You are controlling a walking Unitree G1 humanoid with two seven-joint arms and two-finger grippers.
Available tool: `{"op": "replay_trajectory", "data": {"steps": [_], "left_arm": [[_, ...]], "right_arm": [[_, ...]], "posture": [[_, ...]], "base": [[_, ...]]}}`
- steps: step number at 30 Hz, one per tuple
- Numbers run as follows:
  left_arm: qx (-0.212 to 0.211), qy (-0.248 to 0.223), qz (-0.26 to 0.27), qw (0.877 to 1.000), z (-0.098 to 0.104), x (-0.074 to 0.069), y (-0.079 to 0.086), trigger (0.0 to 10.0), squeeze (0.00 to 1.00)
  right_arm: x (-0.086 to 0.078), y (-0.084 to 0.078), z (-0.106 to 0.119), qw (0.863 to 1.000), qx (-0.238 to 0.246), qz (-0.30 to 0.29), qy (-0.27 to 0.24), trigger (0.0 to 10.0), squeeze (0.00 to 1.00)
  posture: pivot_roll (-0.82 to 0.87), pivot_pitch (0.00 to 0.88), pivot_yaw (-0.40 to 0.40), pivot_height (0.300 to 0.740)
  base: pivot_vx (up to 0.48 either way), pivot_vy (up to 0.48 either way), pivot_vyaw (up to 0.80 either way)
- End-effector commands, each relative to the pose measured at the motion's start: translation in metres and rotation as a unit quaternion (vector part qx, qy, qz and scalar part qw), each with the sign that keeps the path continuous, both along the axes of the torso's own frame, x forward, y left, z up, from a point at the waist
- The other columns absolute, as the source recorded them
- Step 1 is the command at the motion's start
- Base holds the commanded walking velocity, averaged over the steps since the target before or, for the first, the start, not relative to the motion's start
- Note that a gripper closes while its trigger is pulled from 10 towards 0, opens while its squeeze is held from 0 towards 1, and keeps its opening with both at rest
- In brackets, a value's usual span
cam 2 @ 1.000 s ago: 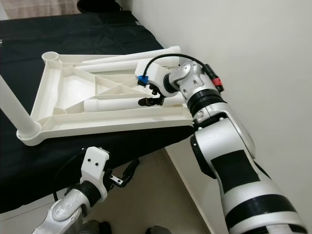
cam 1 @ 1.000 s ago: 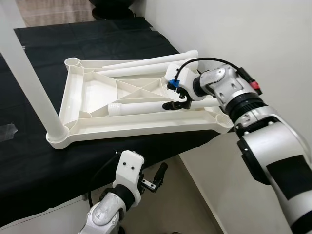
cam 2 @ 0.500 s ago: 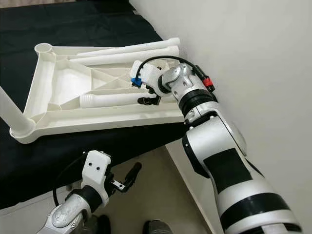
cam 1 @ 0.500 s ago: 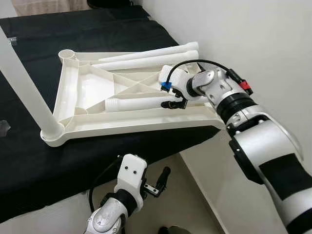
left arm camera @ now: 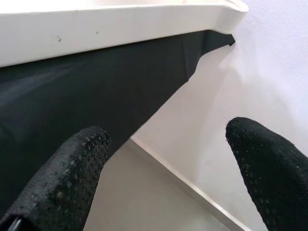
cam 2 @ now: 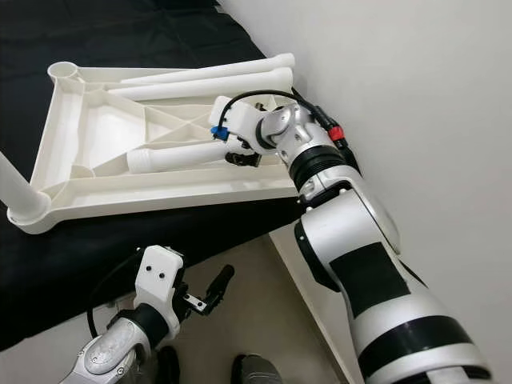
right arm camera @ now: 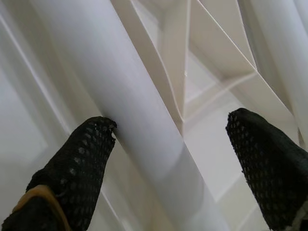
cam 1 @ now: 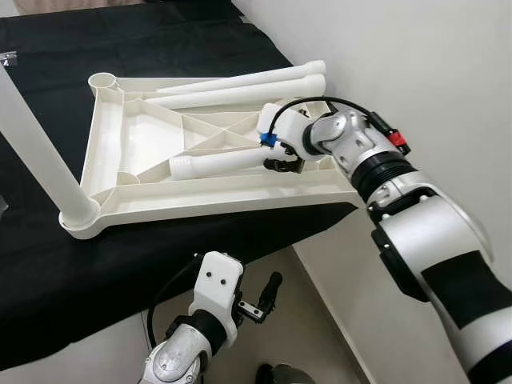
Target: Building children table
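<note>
Right wrist view shows the right claw spread wide astride the loose table leg, one finger touching it, not clamped. That leg lies inside the upturned table top on the black-covered bed; the claw has come down over it in the last second. Left claw hangs open below the bed's edge.
</note>
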State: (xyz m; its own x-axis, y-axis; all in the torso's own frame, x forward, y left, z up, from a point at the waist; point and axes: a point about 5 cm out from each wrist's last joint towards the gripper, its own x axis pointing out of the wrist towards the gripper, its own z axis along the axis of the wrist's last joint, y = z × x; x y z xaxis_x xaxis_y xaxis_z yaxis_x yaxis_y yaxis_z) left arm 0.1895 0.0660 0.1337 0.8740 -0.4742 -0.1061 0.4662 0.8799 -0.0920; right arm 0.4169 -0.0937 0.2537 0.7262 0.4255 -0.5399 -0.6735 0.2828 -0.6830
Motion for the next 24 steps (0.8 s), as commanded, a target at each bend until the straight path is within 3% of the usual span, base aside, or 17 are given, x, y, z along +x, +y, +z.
{"op": "replay_trajectory", "data": {"steps": [1, 5, 24], "left_arm": [[-0.001, 0.009, -0.001, 1.0, 0.0, -0.003, -0.003, 10.0, 0.0], [-0.004, 0.01, -0.001, 1.0, 0.002, -0.006, -0.005, 10.0, 0.0], [-0.009, 0.018, 0.004, 1.0, 0.006, -0.018, -0.008, 10.0, 0.0]], "right_arm": [[-0.001, 0.006, 0.001, 1.0, -0.012, 0.02, -0.006, 10.0, 0.0], [-0.003, 0.02, -0.001, 0.998, -0.021, 0.046, -0.023, 10.0, 0.0], [-0.004, 0.033, -0.009, 0.989, -0.087, 0.078, -0.088, 10.0, 0.0]], "posture": [[-0.04, 0.205, -0.162, 0.74], [-0.04, 0.219, -0.174, 0.74], [-0.05, 0.236, -0.193, 0.74]], "base": [[0.0, 0.0, 0.0], [0.0, 0.0, 0.0], [0.0, 0.0, 0.0]]}}
